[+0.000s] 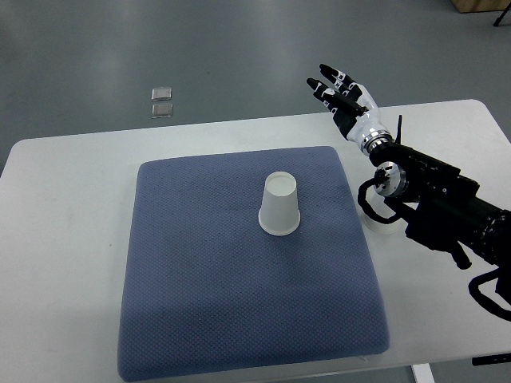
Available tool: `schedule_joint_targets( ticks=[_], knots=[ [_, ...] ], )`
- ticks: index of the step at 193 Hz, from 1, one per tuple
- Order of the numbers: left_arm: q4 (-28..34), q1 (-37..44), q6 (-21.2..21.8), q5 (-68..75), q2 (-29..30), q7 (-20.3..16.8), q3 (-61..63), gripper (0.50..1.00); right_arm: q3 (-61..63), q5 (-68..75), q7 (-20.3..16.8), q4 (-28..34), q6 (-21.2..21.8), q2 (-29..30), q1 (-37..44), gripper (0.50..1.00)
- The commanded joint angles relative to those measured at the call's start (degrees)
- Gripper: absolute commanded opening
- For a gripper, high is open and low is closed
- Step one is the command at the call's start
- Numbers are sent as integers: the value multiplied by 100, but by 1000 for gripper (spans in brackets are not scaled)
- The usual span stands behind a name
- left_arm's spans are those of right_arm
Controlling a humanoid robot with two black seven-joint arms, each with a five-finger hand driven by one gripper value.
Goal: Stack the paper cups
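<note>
The right hand [342, 93] hangs wide open, holding nothing, well apart from the upside-down paper cup [280, 205] on the blue cushion [200, 303]; a careless reach could topple it.

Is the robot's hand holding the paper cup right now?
No, the right hand is open and empty beyond the blue mat's far corner, while the paper cup stands alone on the mat.

Right forearm [455, 215] cut by right edge; floor tiles [162, 102] indistinct.
</note>
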Motion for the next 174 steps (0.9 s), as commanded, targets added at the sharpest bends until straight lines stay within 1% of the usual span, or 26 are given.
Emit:
schedule_joint_targets(
  ticks=[1, 174],
  knots=[
    [0, 0, -9, 4, 0, 0, -4, 1000, -14, -2, -9, 0, -2, -18, 17, 909],
    [0, 9, -9, 4, 0, 0, -12, 1000, 3, 6, 0, 0, -143, -62, 131, 909]
  ],
)
